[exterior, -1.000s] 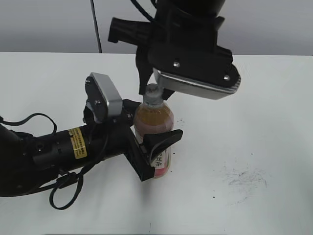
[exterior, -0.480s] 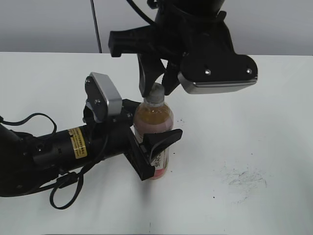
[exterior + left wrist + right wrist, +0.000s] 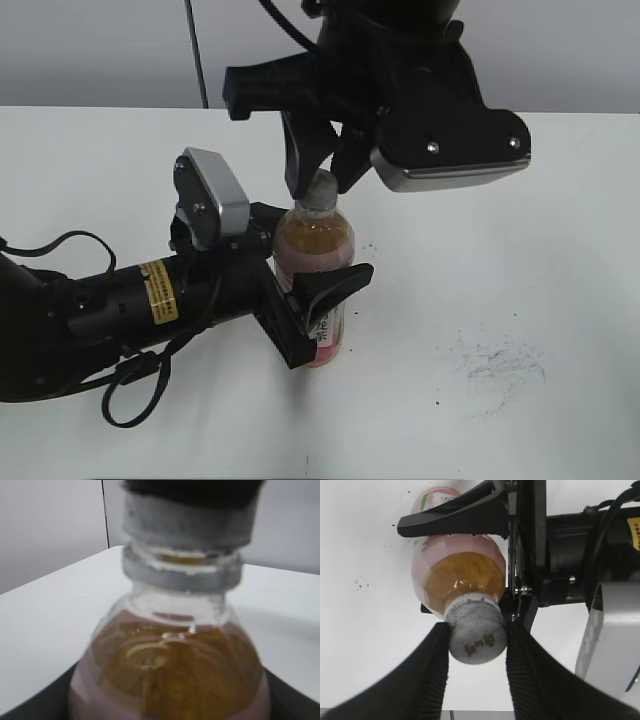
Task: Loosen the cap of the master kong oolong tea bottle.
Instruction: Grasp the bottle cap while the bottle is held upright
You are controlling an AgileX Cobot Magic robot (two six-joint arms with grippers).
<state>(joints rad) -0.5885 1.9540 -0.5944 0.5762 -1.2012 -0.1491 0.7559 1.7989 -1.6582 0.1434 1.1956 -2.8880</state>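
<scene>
The master kong oolong tea bottle [image 3: 313, 240] stands upright on the white table, amber tea showing above its pink-and-white label. My left gripper [image 3: 318, 252] reaches in from the left and is shut on the bottle's body, one black finger [image 3: 335, 285] across the front. From above, my right gripper [image 3: 320, 186] is shut on the grey-white cap [image 3: 319, 190]. In the right wrist view both ribbed fingers [image 3: 437, 652] press the sides of the cap [image 3: 476, 634], its dark mark facing the camera. The left wrist view shows the bottle's shoulder [image 3: 170, 670] and the cap [image 3: 187, 522] close up.
The white table [image 3: 560, 250] carries dark scuff marks [image 3: 500, 365] at the right front. A black cable loop [image 3: 130, 395] hangs from the left arm near the table's front edge. A thin dark rod [image 3: 197, 50] stands at the back.
My right wrist has turned around the cap; its silver camera housing swung up and to the right. The left gripper and the bottle have stayed nearly still.
</scene>
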